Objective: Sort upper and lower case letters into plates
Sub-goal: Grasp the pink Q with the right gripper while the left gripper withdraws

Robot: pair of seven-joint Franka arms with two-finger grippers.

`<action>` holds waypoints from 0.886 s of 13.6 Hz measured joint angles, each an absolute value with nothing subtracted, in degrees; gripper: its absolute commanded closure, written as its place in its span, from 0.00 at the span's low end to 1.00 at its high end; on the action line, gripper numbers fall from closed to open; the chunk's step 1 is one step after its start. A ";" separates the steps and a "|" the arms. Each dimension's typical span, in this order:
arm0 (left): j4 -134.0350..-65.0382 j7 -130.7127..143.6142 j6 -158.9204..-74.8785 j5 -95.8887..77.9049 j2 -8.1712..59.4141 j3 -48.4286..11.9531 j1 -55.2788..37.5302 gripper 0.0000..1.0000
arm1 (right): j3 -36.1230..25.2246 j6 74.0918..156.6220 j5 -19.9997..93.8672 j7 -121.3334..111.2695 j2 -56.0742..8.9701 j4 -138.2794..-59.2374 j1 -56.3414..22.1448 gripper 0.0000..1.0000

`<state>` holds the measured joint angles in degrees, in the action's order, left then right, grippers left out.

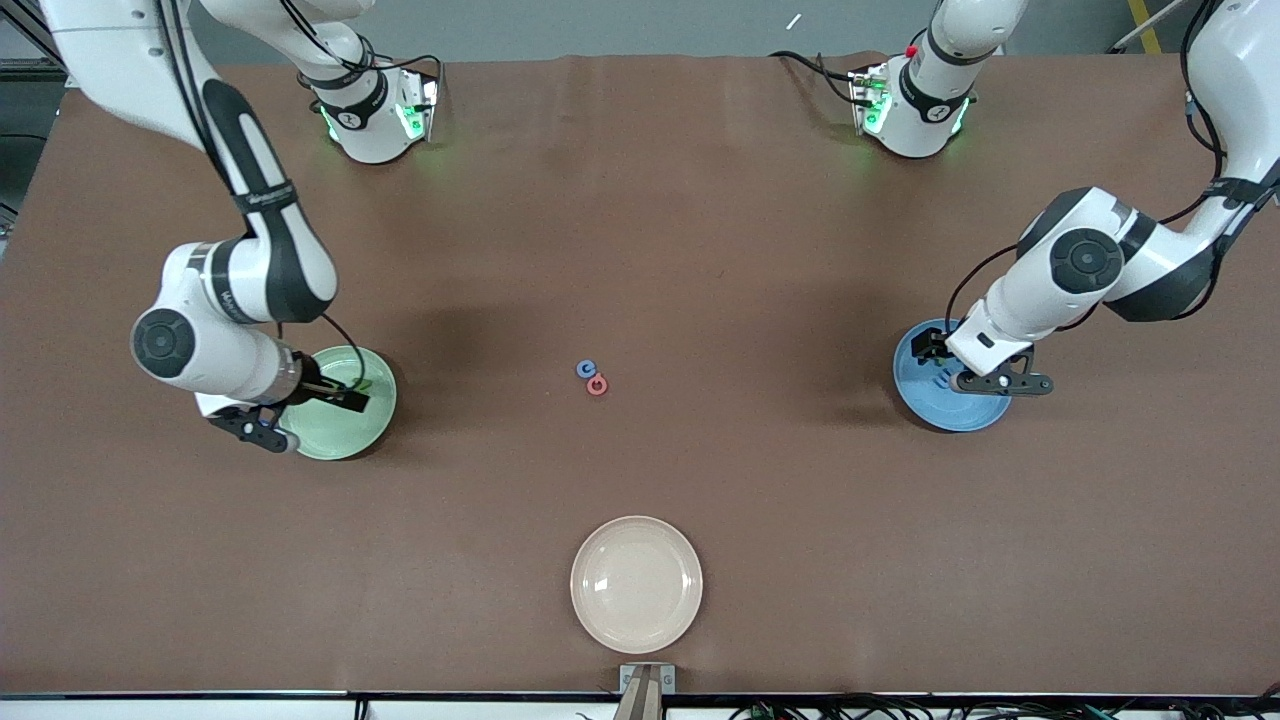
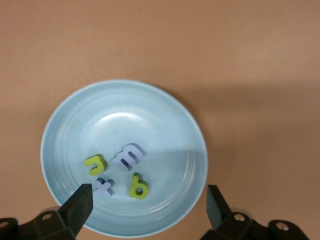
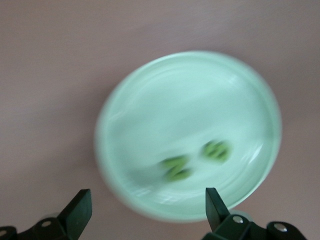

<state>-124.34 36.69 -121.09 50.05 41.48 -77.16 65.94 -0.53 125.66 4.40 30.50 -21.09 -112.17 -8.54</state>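
Note:
The blue plate (image 1: 925,410) lies toward the left arm's end of the table. In the left wrist view this blue plate (image 2: 125,105) holds several foam letters: a green n (image 2: 95,164), a blue m (image 2: 128,156), a blue x (image 2: 103,186) and a green b (image 2: 138,186). My left gripper (image 1: 965,365) (image 2: 148,206) hangs open over them and holds nothing. The pale green plate (image 1: 372,425) (image 3: 200,100) lies toward the right arm's end and holds two green letters (image 3: 176,167) (image 3: 216,150). My right gripper (image 1: 305,412) (image 3: 147,207) is open and empty above it. A blue letter (image 1: 586,369) and a pink-red letter (image 1: 597,385) lie mid-table.
A cream-white plate (image 1: 636,583) sits near the table's front edge, nearer to the front camera than the two loose letters. Both arm bases stand along the table's edge farthest from that camera. Brown tabletop spreads between the plates.

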 measured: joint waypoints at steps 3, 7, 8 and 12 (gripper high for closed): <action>-121.61 36.69 -119.95 48.43 41.48 -78.52 65.82 0.00 | 1.11 128.48 5.36 45.90 -21.22 -111.20 -18.14 0.00; -120.71 36.69 -119.93 48.30 41.49 -78.52 65.80 0.00 | 1.26 132.43 5.55 62.42 -27.69 -106.15 -30.36 0.00; -120.53 36.69 -119.93 48.29 41.49 -78.52 65.77 0.00 | 1.23 132.65 5.55 65.04 -30.67 -103.19 -32.27 0.00; -118.34 35.06 -119.70 46.44 41.49 -78.46 64.12 0.00 | 1.05 133.03 5.41 71.64 -40.12 -93.79 -36.79 0.00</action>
<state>-118.34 35.06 -119.70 46.44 41.49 -78.46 64.12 1.05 133.03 5.41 71.64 -40.12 -93.79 -36.79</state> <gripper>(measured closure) 0.000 0.000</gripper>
